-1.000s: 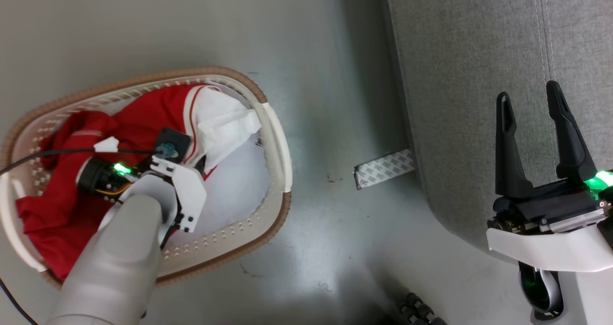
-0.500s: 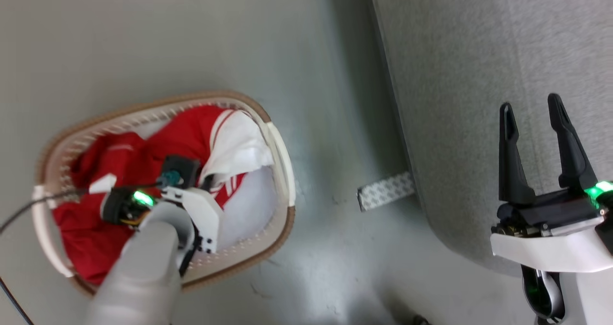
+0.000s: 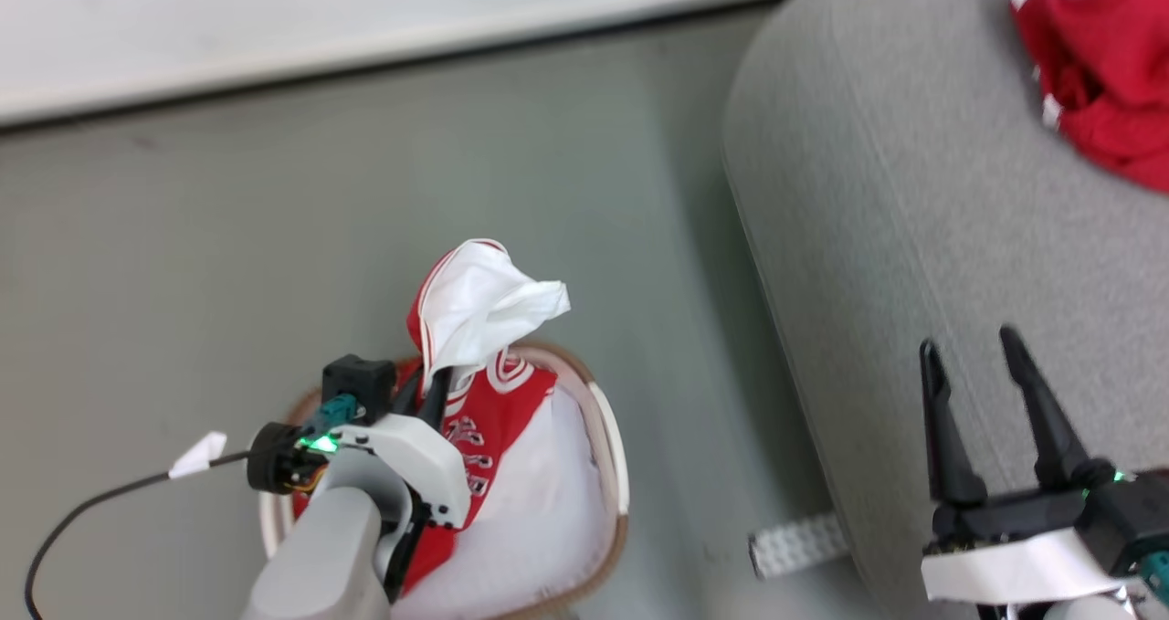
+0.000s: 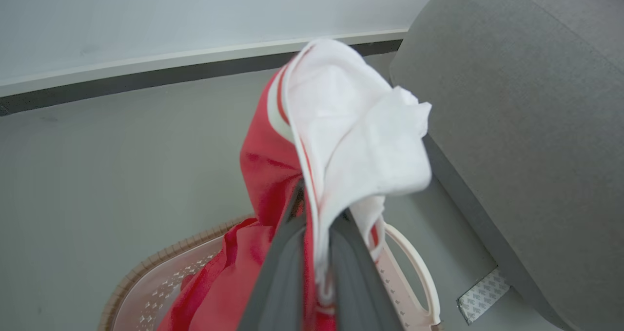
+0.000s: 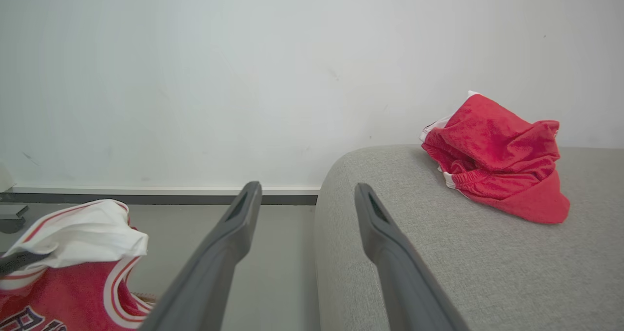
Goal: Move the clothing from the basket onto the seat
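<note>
Above the basket (image 3: 610, 446), my left gripper (image 4: 317, 214) is clenched on the red jersey (image 3: 493, 410), right gripper (image 3: 966, 341) open, so I should lift its tail clear of the rim before swinging toward the seat (image 3: 913, 191).

L end effector (image 3: 437, 390) clamps clothing (image 3: 489, 410) | over basket (image 3: 610, 456) | R end effector (image 3: 968, 341) agape

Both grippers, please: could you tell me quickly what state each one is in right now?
Left gripper: shut on the red jersey, above the basket.
Right gripper: open, holding nothing.
</note>
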